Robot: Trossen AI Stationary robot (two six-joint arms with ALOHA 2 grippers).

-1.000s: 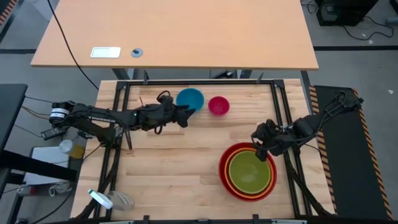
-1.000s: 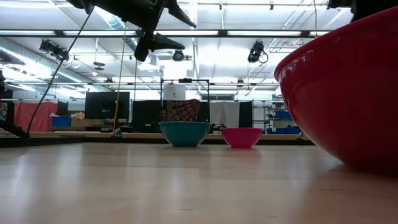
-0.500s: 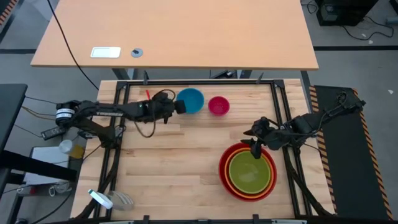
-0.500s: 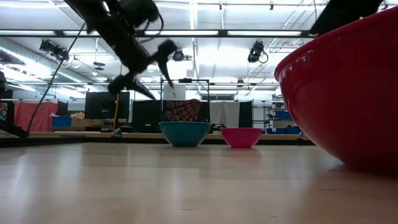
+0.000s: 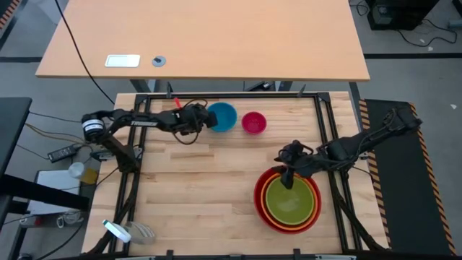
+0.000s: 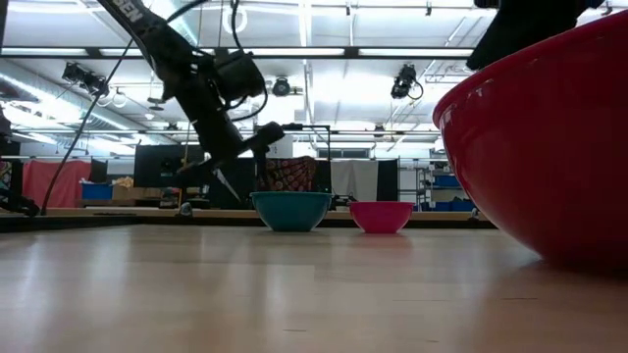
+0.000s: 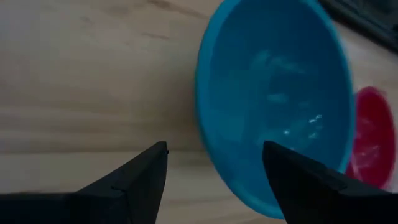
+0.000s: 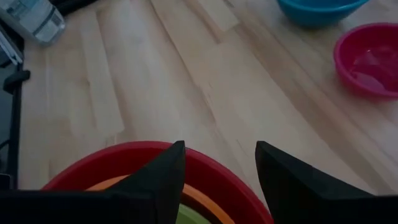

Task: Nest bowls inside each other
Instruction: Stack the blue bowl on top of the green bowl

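The blue bowl (image 5: 221,116) and the smaller pink bowl (image 5: 253,122) stand side by side, each on its base, near the table's far edge. Toward the near right, the lime green bowl (image 5: 290,198) sits inside the orange bowl (image 5: 268,205), which sits inside the red bowl (image 5: 258,195). My left gripper (image 7: 214,149) is open at the blue bowl's left rim (image 7: 202,93), one finger over the table and one over the bowl's inside, slightly above it in the low view (image 6: 245,157). My right gripper (image 8: 219,149) hangs open and empty over the red bowl's far rim (image 8: 205,163).
Black frame rails (image 5: 141,137) run along the table's left, far and right sides. A light wooden desk (image 5: 202,43) stands beyond the far edge. Bare wood lies between the two far bowls and the stack (image 5: 216,173).
My left gripper has swung toward the far edge and come down from high above the table to the blue bowl's left rim, rolling as it went, its fingers still open. My right gripper has drifted a little toward the table's left, over the stack's far rim. No bowl has moved.
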